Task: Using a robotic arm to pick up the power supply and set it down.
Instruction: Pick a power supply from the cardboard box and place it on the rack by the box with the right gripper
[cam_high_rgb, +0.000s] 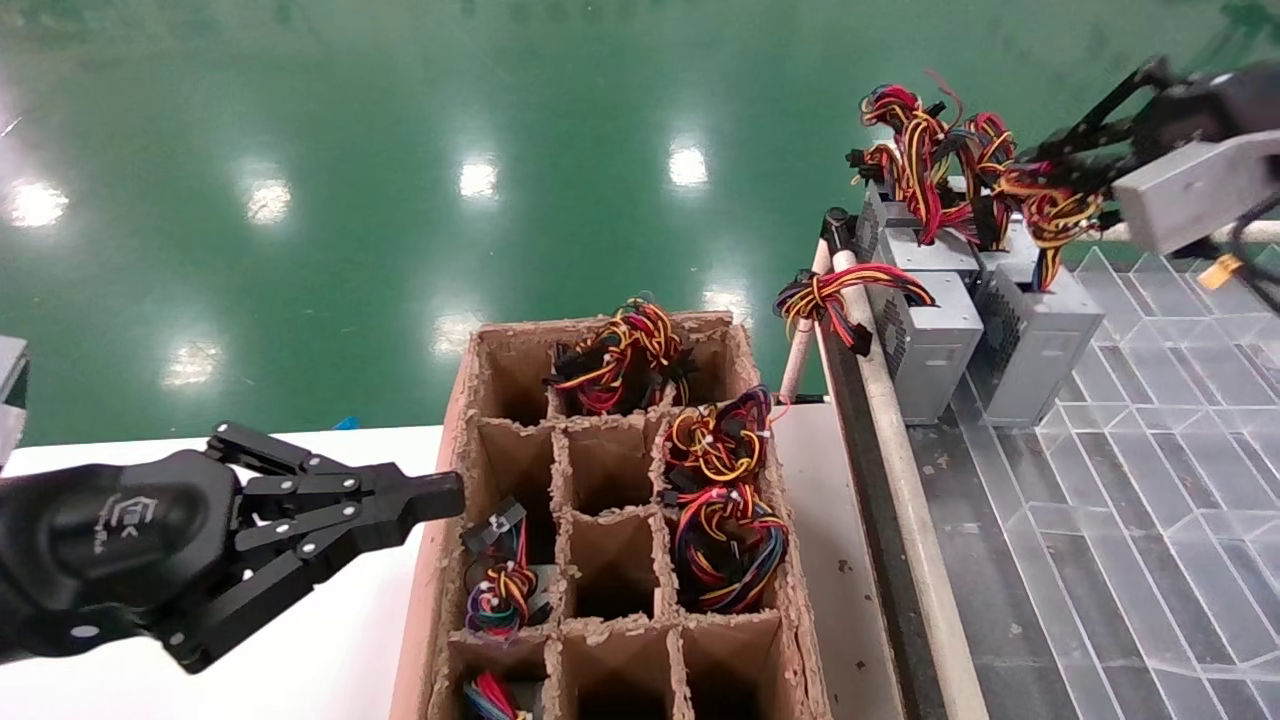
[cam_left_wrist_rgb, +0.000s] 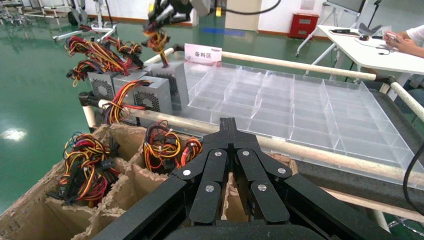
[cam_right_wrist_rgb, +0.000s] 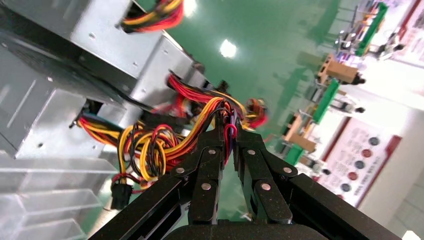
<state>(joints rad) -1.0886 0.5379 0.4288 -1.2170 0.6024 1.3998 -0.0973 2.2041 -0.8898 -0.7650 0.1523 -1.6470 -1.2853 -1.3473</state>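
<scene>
The robotic arm, my right one, reaches in from the far right with its silver wrist block (cam_high_rgb: 1195, 190). Its right gripper (cam_high_rgb: 1035, 165) (cam_right_wrist_rgb: 228, 129) is shut on the wire bundle (cam_high_rgb: 1052, 215) (cam_right_wrist_rgb: 190, 135) of the power supply (cam_high_rgb: 1035, 335). That grey box stands upright at the back left corner of the clear tray (cam_high_rgb: 1150, 500), beside other power supplies (cam_high_rgb: 925, 345). Whether it rests on the tray or hangs just above it I cannot tell. My left gripper (cam_high_rgb: 445, 495) (cam_left_wrist_rgb: 228, 122) is shut on nothing, level with the left wall of the cardboard crate (cam_high_rgb: 440, 560).
The divided cardboard crate holds several wired units (cam_high_rgb: 725, 520) in some cells, and other cells (cam_high_rgb: 610, 565) hold nothing. A pale rail (cam_high_rgb: 900, 470) separates the crate's white table (cam_high_rgb: 330, 640) from the clear tray. Green floor lies beyond.
</scene>
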